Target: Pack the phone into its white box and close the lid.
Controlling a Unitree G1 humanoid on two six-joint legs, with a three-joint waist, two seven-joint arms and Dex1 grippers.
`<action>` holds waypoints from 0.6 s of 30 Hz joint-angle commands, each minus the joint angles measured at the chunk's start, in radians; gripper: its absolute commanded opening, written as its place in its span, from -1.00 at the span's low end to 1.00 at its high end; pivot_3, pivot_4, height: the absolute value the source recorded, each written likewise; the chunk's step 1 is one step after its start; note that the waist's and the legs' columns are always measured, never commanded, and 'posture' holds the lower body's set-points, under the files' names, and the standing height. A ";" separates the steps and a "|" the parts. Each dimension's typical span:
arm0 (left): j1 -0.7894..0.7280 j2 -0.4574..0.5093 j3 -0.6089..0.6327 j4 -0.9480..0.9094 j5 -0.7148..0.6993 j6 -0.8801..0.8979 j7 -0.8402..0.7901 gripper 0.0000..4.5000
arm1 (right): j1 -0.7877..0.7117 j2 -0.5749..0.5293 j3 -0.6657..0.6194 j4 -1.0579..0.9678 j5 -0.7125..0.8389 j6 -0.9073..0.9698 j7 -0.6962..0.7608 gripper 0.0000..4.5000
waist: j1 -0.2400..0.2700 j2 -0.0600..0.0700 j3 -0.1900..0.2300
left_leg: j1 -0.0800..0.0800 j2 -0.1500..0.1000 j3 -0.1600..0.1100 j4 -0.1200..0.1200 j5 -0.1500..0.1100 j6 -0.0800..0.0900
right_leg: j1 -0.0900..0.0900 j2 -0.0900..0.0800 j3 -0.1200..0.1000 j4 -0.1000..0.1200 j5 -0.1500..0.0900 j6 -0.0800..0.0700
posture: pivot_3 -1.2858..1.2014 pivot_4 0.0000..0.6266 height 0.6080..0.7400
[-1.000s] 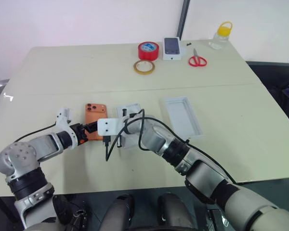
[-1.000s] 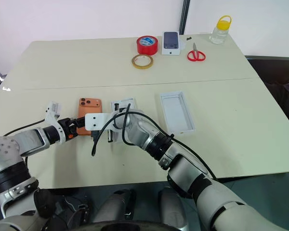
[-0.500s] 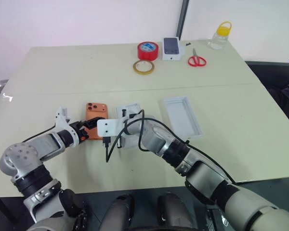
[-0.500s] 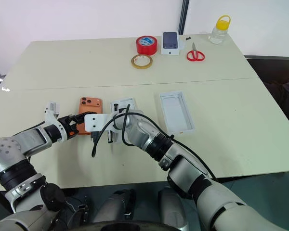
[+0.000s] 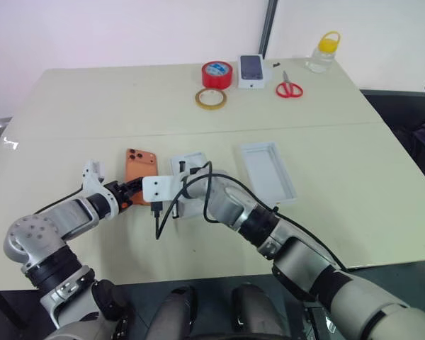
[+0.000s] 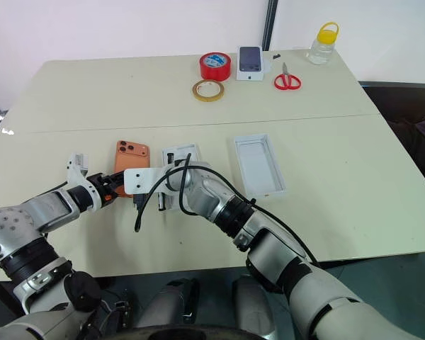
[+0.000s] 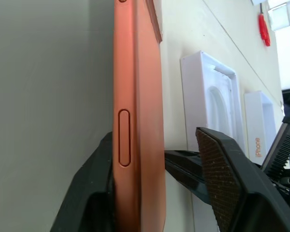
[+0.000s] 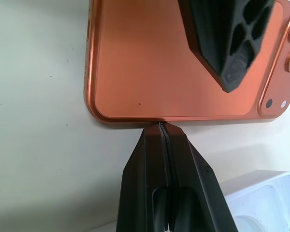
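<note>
left gripper (image 7: 157, 169) – jaws narrower than before | phone (image 5: 138, 170) – unmoved

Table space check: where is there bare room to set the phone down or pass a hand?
Free: the wide strip between the tape rolls at the far edge and the phone; the far left corner; the right side beyond the white box. Crowded: the near middle, where phone, white insert, left gripper and right gripper bunch together.

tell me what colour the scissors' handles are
Red; the scissors show best in the right eye view, at the table's far edge.
</note>
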 commanded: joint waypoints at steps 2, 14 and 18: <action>-0.005 -0.006 0.026 -0.031 -0.052 0.009 0.018 -0.02 | 0.007 0.010 0.007 -0.036 -0.001 -0.003 0.011 -1.00 | 0.000 0.000 0.000 | 0.000 0.000 0.000 0.000 0.000 0.000 | 0.000 0.000 0.000 0.000 0.000 0.000 | 0.03 -0.52 1.00; -0.008 -0.029 0.119 -0.012 -0.140 0.009 0.091 -0.99 | 0.010 -0.005 0.009 -0.082 -0.018 -0.004 0.024 -1.00 | 0.000 0.000 0.000 | 0.000 0.000 0.000 0.000 0.000 0.000 | 0.000 0.000 0.000 0.000 0.000 0.000 | 0.03 -0.52 1.00; -0.004 -0.034 0.129 0.000 -0.169 0.009 0.118 -0.99 | 0.004 -0.015 -0.009 -0.121 -0.016 0.008 0.036 -1.00 | 0.001 -0.001 0.000 | 0.000 0.000 0.000 0.000 0.000 0.000 | 0.000 0.000 0.000 0.000 0.000 0.000 | 0.03 -0.52 1.00</action>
